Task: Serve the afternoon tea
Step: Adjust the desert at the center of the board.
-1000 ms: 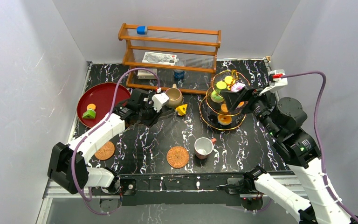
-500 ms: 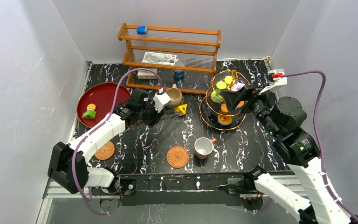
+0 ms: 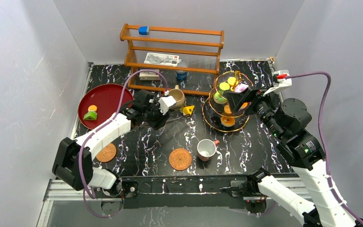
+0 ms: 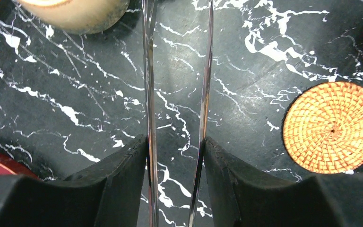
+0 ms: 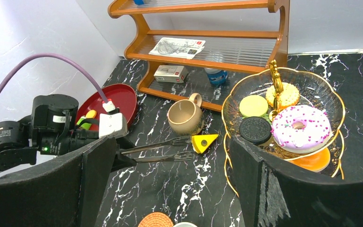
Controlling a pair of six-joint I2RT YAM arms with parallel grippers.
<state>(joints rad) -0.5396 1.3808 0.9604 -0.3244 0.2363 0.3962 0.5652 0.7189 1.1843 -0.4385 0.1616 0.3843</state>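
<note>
A: Tongs (image 4: 148, 94) state?
B: Left gripper (image 4: 176, 146) clamps them; arms partly spread, tips at the yellow cheese wedge (image 5: 204, 142) beside the tan mug (image 5: 185, 118). Can't tell if it's pinched.
A: Advice?
B: Straddle the wedge's middle, squeeze gently, lift straight, then carry it to the tiered stand (image 5: 319, 87).

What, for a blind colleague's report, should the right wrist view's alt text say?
The left arm's tool holds metal tongs reaching to a yellow cheese wedge on the black marble table, near a tan mug and a gold-rimmed glass stand holding a pink doughnut and cookies.
</note>
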